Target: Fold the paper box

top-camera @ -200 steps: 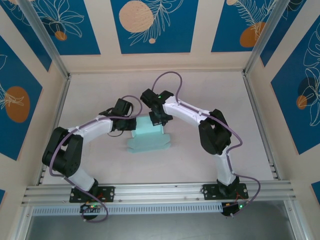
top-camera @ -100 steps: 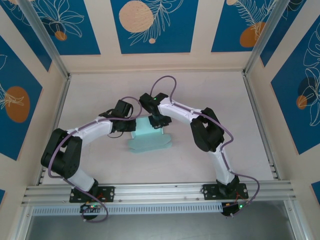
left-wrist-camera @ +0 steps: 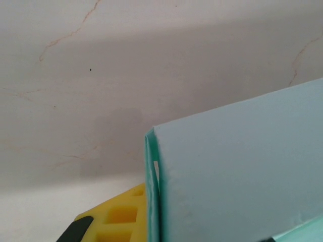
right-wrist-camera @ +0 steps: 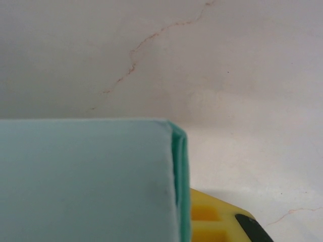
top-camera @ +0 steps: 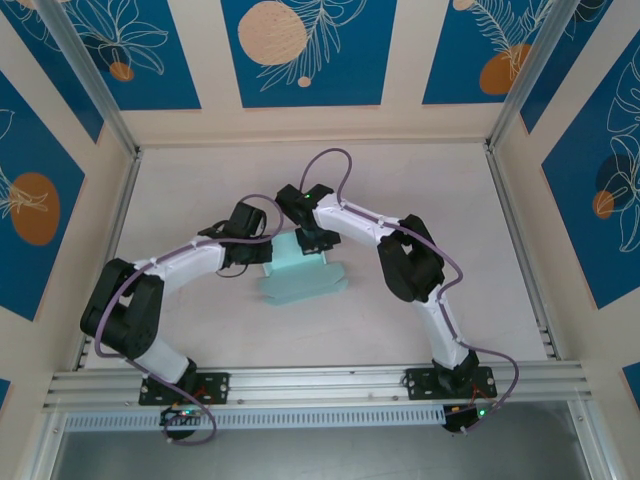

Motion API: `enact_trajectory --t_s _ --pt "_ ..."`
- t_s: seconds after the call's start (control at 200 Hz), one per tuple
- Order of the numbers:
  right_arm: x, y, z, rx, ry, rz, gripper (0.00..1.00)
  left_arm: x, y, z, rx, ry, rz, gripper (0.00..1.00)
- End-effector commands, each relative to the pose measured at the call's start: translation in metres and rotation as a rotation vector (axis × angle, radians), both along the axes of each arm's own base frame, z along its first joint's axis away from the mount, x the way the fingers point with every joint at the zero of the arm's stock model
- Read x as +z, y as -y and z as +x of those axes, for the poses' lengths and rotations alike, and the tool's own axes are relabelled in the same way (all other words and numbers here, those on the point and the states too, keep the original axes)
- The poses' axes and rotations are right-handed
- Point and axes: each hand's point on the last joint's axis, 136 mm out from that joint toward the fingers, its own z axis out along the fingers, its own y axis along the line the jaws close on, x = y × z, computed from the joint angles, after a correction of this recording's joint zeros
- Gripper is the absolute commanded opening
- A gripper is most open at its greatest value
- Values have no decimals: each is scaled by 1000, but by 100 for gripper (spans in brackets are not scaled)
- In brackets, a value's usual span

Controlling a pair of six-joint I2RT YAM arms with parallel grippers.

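Note:
The paper box (top-camera: 300,275) is pale light-blue and lies mid-table, with a raised wall at its far side and a flat part toward the near edge. My left gripper (top-camera: 264,251) is at the wall's left end, my right gripper (top-camera: 316,240) at its far right end. In the left wrist view the blue wall (left-wrist-camera: 237,176) fills the lower right, and a yellow finger (left-wrist-camera: 118,219) lies against its doubled edge. In the right wrist view the wall (right-wrist-camera: 86,181) fills the lower left, with a yellow finger (right-wrist-camera: 214,222) against its folded edge. Each gripper's other finger is hidden behind the paper.
The tabletop (top-camera: 420,190) is pale with thin cracks. Aluminium rails (top-camera: 300,380) run along the near edge and both sides. Blue patterned panels stand around the workspace.
My right arm has drawn in toward the left, its gripper moving slightly down over the box's far wall. The box has turned a little. The left arm has barely moved.

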Motion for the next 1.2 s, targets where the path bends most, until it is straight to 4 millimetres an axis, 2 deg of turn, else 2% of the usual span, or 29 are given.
enact_trajectory --t_s 0.0,0.23,0.475,0.595,0.675,0.755,1.005,1.08,1.195 --pt "-15 59 -27 8 -120 -284 8 5 -35 12 133 61 147 3" --pt "-8 40 -38 35 -127 -249 9 6 -57 19 153 71 420 6" --pt "-4 43 -47 30 -149 -234 9 1 -68 23 134 35 617 11" --pt "-3 45 -47 27 -157 -226 10 1 -68 25 126 28 652 12" --pt "-5 43 -47 29 -160 -214 10 0 -63 26 122 28 621 15" --pt "-8 39 -46 33 -167 -202 9 2 -50 28 111 46 525 18" --pt "-14 32 -44 37 -185 -197 10 27 10 22 25 92 118 41" --pt "-14 32 -43 35 -188 -196 10 34 19 19 14 95 48 50" --pt "-12 32 -42 31 -186 -193 11 46 22 12 6 106 -4 57"
